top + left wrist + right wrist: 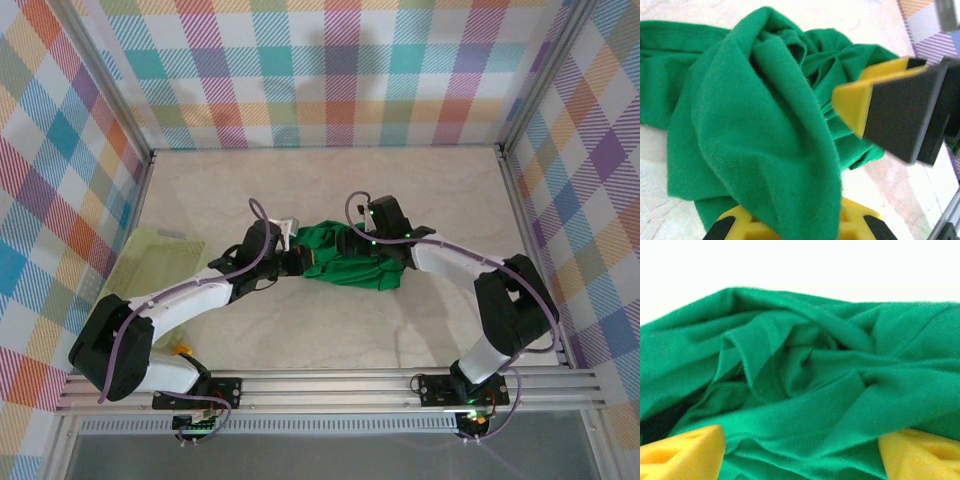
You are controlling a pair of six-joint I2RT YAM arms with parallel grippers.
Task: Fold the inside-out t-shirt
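The inside-out t-shirt [345, 262] is a bright green crumpled heap in the middle of the table. My left gripper [290, 250] is at its left end and is shut on the cloth. In the left wrist view a thick fold of the t-shirt [750, 125] rises out of my left gripper [800, 225]. My right gripper [375, 240] hangs over the heap's upper right part. In the right wrist view its yellow fingers [685, 450] stand wide apart over rumpled folds of the t-shirt [805, 380], so the right gripper [802, 450] is open. One right finger [890, 110] shows in the left wrist view.
A pale yellow-green mesh basket [150, 262] stands at the table's left edge beside the left arm. Plaid walls enclose the table [330, 330] on three sides. A metal rail [330, 385] runs along the near edge.
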